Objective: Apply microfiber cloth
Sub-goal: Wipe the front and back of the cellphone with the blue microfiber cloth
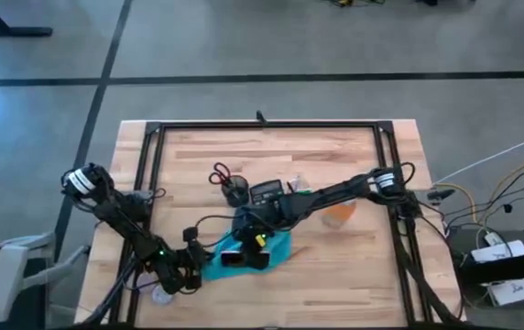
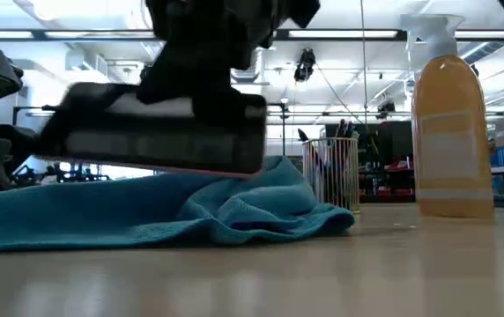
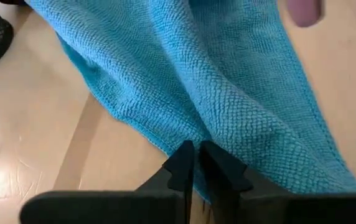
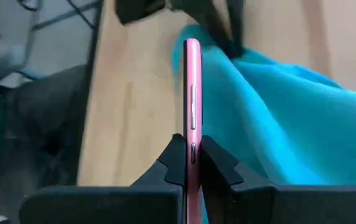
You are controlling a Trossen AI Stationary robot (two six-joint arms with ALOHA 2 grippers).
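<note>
The microfiber cloth (image 2: 155, 210) lies bunched on the butcher-block table (image 1: 335, 266), its edge pinched by the left gripper (image 3: 193, 163). Above it the right gripper (image 4: 192, 155) clamps a pink phone (image 4: 192, 93) edgewise. Behind stand a mesh pen cup (image 2: 332, 174) and an orange spray bottle (image 2: 450, 132), its white top in full view.

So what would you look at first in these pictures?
Probably the bright turquoise microfiber cloth spread near the front middle of the wooden table. The right claw is shut on a pink phone, holding it edge-on just above the cloth, while the left claw pinches the cloth's edge. An orange spray bottle stands off to the side.
</note>
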